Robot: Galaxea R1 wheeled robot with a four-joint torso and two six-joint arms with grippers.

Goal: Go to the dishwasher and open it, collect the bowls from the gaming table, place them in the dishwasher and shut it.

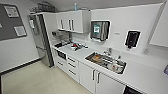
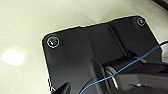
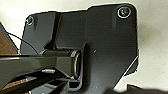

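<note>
My own fingers I cannot make out on either arm, so I cannot tell whether the left or the right gripper is apart or together. From both wrists I look down past my own dark plate onto a pale, glossy floor (image 2: 22, 27); a thin blue cable (image 2: 125, 68) crosses the left wrist view.

Ahead of me, in the head view, a small kitchen runs along the wall. A white counter (image 1: 140, 72) carries a steel sink (image 1: 106, 62) with dishes lying in it, and a tap (image 1: 109, 52) stands behind it. Further along the counter sits a cluster of dishes (image 1: 76, 46) near the corner. White cabinet doors (image 1: 87, 76) and drawers (image 1: 72, 65) line the front below. At the lower edge, under the counter to the right of those doors, a dark patch (image 1: 131, 90) shows; I cannot tell whether that is the dishwasher.

On the wall hang a paper-towel dispenser (image 1: 100, 30) and a dark soap dispenser (image 1: 132, 38), with upper cabinets (image 1: 71, 22) to their left. A tall steel fridge (image 1: 41, 41) stands at the far end, and a grey notice board (image 1: 11, 22) hangs on the left wall.
</note>
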